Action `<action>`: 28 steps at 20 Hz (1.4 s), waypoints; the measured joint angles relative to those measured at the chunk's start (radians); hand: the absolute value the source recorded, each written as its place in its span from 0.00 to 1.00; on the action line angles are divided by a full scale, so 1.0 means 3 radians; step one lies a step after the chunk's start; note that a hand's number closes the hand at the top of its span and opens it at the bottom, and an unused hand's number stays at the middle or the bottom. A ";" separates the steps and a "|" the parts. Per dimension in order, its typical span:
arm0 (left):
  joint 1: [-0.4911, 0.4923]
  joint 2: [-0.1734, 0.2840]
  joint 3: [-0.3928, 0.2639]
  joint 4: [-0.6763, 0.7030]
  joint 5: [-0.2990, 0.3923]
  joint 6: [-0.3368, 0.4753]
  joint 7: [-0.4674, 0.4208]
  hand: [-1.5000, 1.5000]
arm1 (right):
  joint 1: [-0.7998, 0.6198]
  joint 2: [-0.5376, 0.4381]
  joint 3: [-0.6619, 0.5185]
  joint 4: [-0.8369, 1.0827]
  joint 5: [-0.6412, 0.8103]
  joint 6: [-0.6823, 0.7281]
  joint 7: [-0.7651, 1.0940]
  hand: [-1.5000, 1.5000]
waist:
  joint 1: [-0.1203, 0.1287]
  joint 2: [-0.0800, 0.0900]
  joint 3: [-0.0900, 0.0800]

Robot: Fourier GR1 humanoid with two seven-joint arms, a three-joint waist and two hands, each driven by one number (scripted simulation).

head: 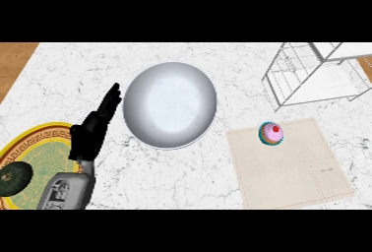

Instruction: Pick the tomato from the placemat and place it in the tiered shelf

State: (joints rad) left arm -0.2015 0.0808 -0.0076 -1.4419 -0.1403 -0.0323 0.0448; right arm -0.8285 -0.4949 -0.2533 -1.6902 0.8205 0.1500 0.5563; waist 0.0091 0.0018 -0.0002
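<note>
On the beige placemat [291, 167] at the right, at the middle of its far edge, sits a small pink-topped item with a red dot and a teal base [271, 133]; it looks like a cupcake, not a tomato. The white wire tiered shelf [312, 74] stands at the far right, just beyond the placemat. My left hand [87, 135] shows at the left with straight fingers pointing away from me, open and holding nothing, far from the placemat. My right hand is out of the picture.
A large pale grey plate [170, 105] lies in the middle of the marble counter, between my left hand and the placemat. A gold-patterned plate [36, 147] at the left edge carries a dark green round item [13, 176].
</note>
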 measured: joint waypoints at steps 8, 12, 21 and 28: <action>0.0067 -0.0041 -0.0034 0.0030 -0.0050 0.0031 -0.0105 0.50 | -0.0092 -0.0012 0.0104 0.0842 0.0259 -0.0698 -0.0696 1.00 | 0.0010 0.0004 0.0000; 0.0088 -0.0077 -0.0074 0.0030 -0.0088 0.0061 -0.0115 0.50 | -0.0179 0.0146 -0.0157 0.1081 -0.0085 -0.0983 -0.0905 1.00 | 0.0017 0.0008 0.0003; 0.0132 -0.0056 -0.0054 -0.0107 -0.0053 0.0021 -0.0026 0.50 | -0.0463 0.0099 -0.0433 0.1977 -0.0527 -0.1344 -0.1546 1.00 | 0.0019 0.0006 0.0002; 0.0085 -0.0007 -0.0008 -0.0088 -0.0023 -0.0031 -0.0023 0.50 | -0.0433 -0.0131 -0.0425 0.2452 -0.0235 -0.1651 -0.1476 0.00 | 0.0012 0.0008 -0.0001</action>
State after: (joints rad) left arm -0.1761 0.0785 -0.0100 -1.4684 -0.1471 -0.0415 0.0379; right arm -0.9584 -0.5341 -0.3810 -0.9547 0.7499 -0.3454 0.1135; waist 0.0128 0.0042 -0.0005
